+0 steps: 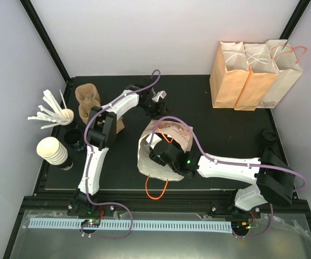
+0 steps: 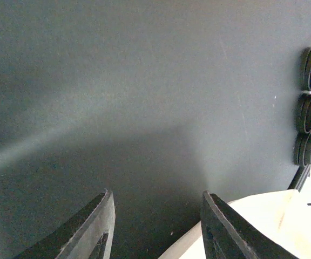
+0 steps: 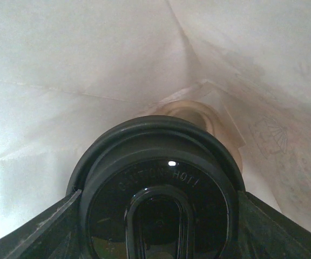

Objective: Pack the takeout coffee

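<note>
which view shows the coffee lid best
Right wrist: the takeout coffee's lid fills the lower frame, gripped by the right hand inside the white bag. Top external shows only the bag around that hand, no cup. Left wrist shows bare mat and a bag corner.

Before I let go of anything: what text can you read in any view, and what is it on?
"CAUTION HOT!": on the takeout coffee, embossed faintly on its lid.
Print on the white bag: too small to read. Its red letters in the left wrist view are cut off and blurred.
Logo on the standing pale bag: too small to read.
</note>
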`<state>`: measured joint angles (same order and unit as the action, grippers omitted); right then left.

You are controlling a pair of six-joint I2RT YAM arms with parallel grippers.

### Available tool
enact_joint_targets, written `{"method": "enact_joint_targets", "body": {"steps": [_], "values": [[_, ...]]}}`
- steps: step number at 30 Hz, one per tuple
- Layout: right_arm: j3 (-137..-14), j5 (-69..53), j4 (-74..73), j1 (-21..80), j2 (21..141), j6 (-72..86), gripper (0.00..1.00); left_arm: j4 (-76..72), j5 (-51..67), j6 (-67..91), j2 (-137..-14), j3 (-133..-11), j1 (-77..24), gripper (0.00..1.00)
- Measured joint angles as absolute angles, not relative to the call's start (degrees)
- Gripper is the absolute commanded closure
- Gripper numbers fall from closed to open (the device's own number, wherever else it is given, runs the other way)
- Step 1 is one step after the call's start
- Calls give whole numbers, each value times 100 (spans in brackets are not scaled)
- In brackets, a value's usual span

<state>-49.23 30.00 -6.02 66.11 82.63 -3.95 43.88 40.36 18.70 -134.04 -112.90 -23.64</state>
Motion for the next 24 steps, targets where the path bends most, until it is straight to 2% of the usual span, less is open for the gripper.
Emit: {"method": "enact_joint_targets", "body": {"steps": [8,16,24], "values": [[-5057,2987,-718,6589,8278,-395,60,4923,4268,1603,-13664,-11271,-2375,60],[-5271,3124,-972,6587,8530,-405,59,5081,4397,1431,-13533,-10433,-2364,63],[-5374,3330,-1057,6692,8611,-508,59,5078,4372,1376,-13375,-10285,-2364,65]]}}
